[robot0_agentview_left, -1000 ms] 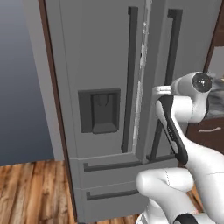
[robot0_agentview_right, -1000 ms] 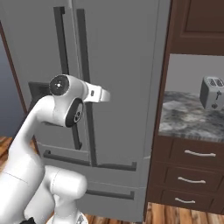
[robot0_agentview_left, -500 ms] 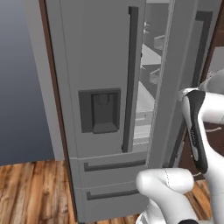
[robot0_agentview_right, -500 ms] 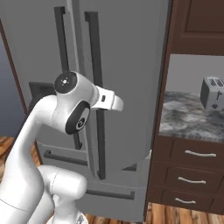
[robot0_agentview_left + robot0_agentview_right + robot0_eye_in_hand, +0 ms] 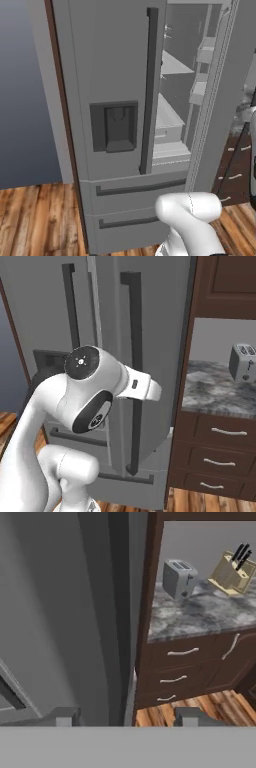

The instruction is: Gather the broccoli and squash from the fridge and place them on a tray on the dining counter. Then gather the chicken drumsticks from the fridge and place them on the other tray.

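The grey fridge (image 5: 112, 60) fills the view ahead, its left door shut and its right door (image 5: 225, 110) swung out towards me. Pale shelves (image 5: 167, 117) and door bins (image 5: 204, 50) show inside; I see no food on them from here. Broccoli, squash and chicken drumsticks are hidden, and both trays and the dining counter are out of view. In the hand view my gripper (image 5: 128, 718) is open, fingertips (image 5: 65, 717) wide apart, with the open door's handle just ahead between them. The door's dark bar handle (image 5: 132, 371) stands free at my gripper.
Right of the fridge, dark brown cabinets with drawers (image 5: 180, 662) carry a marbled counter (image 5: 200, 614) holding a toaster (image 5: 179, 577) and a knife block (image 5: 231, 572). Wood floor (image 5: 35, 220) lies in front. My arm stands between the open door and the cabinets.
The right fridge door has swung from barely cracked to wide open, showing the shelves. My arm has drawn back to the right with it, and the fingers have spread off the handle.
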Motion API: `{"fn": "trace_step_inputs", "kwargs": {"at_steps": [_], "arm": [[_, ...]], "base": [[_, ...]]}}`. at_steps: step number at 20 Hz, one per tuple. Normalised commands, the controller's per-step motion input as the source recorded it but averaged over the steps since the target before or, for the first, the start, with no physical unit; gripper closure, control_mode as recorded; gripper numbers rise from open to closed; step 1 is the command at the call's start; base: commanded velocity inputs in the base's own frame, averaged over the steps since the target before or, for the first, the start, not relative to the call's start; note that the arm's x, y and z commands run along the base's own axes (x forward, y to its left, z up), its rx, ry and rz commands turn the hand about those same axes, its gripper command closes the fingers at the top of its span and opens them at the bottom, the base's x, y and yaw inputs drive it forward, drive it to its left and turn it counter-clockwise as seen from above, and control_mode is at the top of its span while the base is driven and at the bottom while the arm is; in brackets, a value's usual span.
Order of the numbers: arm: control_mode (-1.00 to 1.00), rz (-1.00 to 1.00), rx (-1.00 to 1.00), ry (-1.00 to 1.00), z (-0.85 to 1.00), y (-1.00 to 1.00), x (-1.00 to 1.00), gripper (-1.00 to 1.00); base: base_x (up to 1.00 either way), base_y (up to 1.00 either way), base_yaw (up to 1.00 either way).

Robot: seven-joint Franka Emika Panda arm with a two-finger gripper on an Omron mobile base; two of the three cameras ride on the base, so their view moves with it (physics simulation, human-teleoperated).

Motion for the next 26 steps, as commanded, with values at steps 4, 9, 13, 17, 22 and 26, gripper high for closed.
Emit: {"fn": "trace_step_inputs", "kwargs": {"at_steps": [4, 9, 13, 17, 22, 26], "arm": [[-1.00, -0.07, -0.01, -0.08, 0.13, 0.48, -1.00, -1.00], [-1.00, -0.03, -0.08, 0.02, 0.48, 0.80, -0.67, -1.00], [-1.00, -0.05, -0.17, 0.09, 0.49, 0.99, 0.21, -1.00], [-1.00, -0.02, -0.22, 0.05, 0.30, 0.86, 0.61, -1.00], [-1.00, 0.00, -0.17, 0.09, 0.06, 0.62, 0.93, -1.00], [-1.00, 0.00, -0.16, 0.11, 0.00, 0.33, 0.99, -1.00]], "base": [[0.00, 0.00, 0.00], [0.00, 0.00, 0.00], [0.00, 0.00, 0.00], [0.00, 0.00, 0.00], [0.00, 0.00, 0.00], [0.00, 0.00, 0.00]]}}
